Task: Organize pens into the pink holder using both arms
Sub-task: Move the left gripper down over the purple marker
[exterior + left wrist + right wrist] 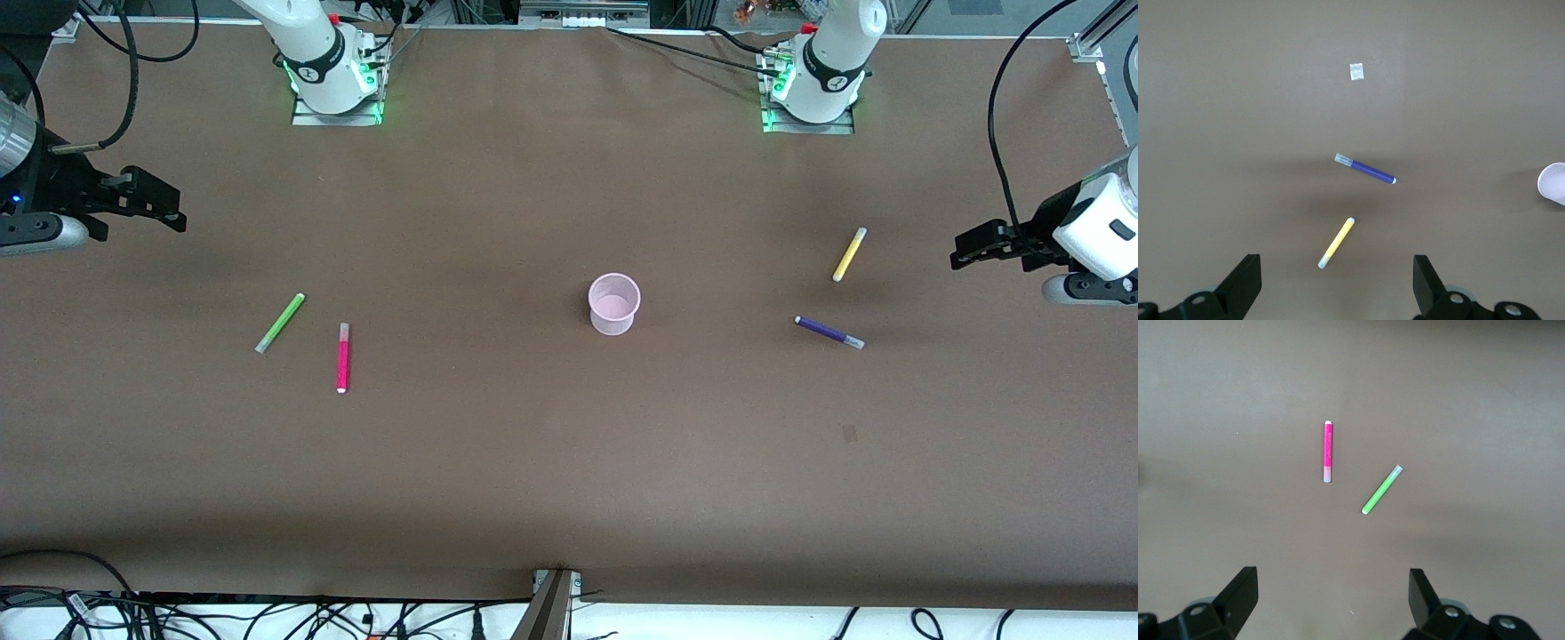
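Front view: the pink holder [614, 304] is standing upright at table centre. Taking the holder as clock centre (twelve pointing toward the robots' bases), the yellow pen [849, 254] is lying at about two o'clock, the purple pen [829, 332] near three, and the magenta pen [343, 357] and green pen [280, 323] around nine. The right gripper [164, 206] and left gripper [971, 247] are hanging over the table's two ends, both arms waiting.

Left wrist view: the left gripper [1337, 283] is gaping wide, holding nothing, over the yellow pen [1336, 242] and purple pen [1365, 169]; a pale scrap [1356, 71] is lying near them.

Right wrist view: the right gripper [1333, 597] is likewise standing fully open and empty, over the magenta pen [1328, 452] and green pen [1382, 490].
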### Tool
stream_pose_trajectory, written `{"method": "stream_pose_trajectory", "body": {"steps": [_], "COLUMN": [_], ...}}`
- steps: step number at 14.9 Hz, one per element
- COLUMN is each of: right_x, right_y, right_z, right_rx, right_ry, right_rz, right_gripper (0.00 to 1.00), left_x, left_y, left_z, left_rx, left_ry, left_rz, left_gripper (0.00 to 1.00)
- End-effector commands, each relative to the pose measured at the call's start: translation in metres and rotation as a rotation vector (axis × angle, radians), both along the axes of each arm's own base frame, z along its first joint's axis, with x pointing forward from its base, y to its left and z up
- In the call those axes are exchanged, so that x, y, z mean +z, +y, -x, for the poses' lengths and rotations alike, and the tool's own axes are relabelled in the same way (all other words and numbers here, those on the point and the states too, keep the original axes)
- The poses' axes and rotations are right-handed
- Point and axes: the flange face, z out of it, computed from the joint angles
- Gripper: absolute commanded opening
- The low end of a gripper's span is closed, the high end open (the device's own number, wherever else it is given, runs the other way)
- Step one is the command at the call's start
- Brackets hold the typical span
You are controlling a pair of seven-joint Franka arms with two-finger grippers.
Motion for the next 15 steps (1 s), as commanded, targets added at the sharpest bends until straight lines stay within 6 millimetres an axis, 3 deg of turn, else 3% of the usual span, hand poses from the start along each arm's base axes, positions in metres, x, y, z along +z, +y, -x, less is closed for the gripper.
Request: {"method": "stream_pose_trajectory", "body": {"steps": [1, 4, 7, 12, 15], "right_x": [0.003, 0.003, 0.004, 0.004, 0.004], "right_y": [-0.001, -0.002, -0.002, -0.002, -0.003], "right_z": [0.002, 0.002, 0.001, 0.001, 0.001], "right_rx": [-0.004, -0.006, -0.004, -0.004, -0.006], "right_ry": [0.0, 0.0, -0.006, -0.008, -0.01], "right_rz": [-0.011, -0.009, -0.009, -0.005, -0.003], "right_gripper": [1.0, 1.0, 1.0, 1.0, 1.0], "left_x": [-0.004, -0.017, -0.051, -0.134, -0.185], "left_y": [0.0, -0.001, -0.005, -0.019, -0.039], "left_z": [-0.003, -0.008, -0.02, -0.041, -0.038], "left_rx": [0.003, 0.042, 0.095, 0.425, 0.65], "left_ry": [0.0, 0.021, 0.064, 0.133, 0.134], "left_rz": [0.016, 0.017, 0.015, -0.024, -0.037], "left_gripper": [1.0, 1.0, 1.0, 1.0, 1.0]}}
